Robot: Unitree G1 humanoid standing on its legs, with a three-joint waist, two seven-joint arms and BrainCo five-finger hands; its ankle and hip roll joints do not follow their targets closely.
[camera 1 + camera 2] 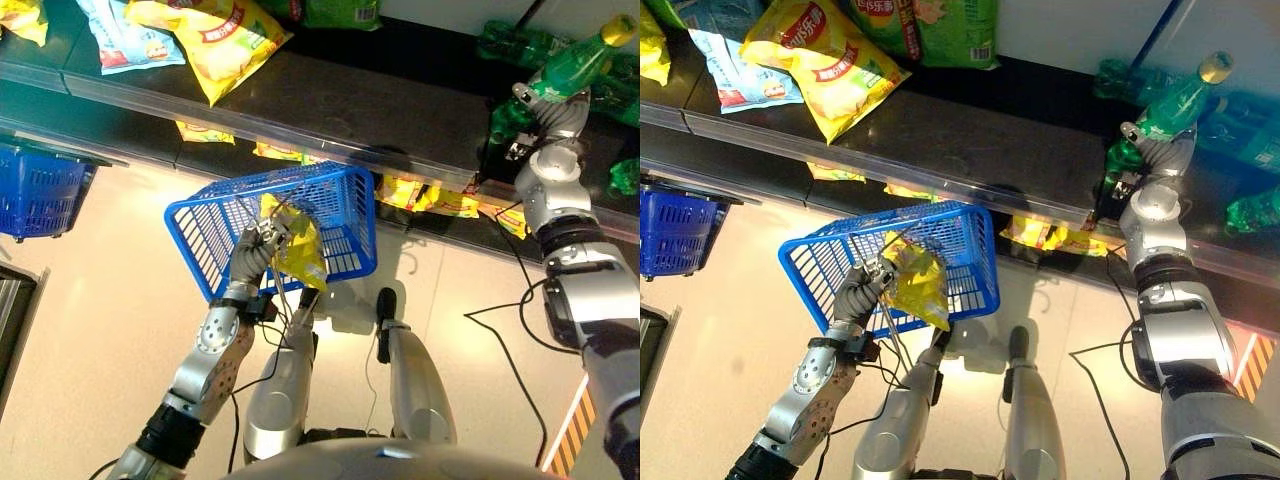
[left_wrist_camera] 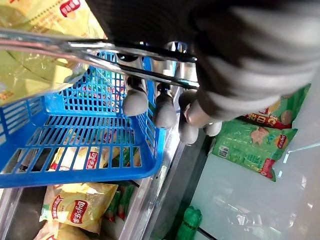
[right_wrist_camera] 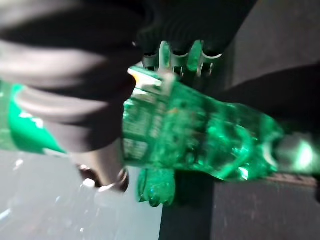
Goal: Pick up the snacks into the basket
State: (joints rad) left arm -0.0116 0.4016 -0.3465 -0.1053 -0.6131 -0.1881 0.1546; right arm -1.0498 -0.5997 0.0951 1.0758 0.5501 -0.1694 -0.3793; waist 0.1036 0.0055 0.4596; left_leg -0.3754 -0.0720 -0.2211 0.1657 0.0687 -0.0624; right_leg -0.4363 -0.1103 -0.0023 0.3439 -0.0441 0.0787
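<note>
1. the left hand (image 1: 256,250) has its fingers (image 2: 136,102) curled round the wire handle (image 2: 115,67) of the blue basket (image 1: 345,215), carrying it in front of the shelf (image 1: 330,110). a yellow snack bag (image 1: 298,250) hangs at the basket's near rim, right by that hand.
2. the right hand (image 1: 545,112) is closing round a green bottle (image 1: 580,58) at the far right of the shelf; in the right wrist view its fingers (image 3: 167,54) curl over the bottle's body, but the grip is not firm yet.
3. more yellow snack bags (image 1: 825,50) and a green bag (image 1: 955,30) lie on the top shelf, and further yellow packs (image 1: 430,195) sit on the lower shelf behind the basket. a second blue basket (image 1: 35,190) stands well off to the left.
4. the step in hand seems to be bringing the bottle across to the basket. to do it well:
   - lift it clear of the neighbouring green bottles (image 1: 515,45) before swinging left.
   - keep the basket level and its open top towards the right arm.
   - lower the bottle well inside before letting go, so it does not knock the yellow bag off the rim.
</note>
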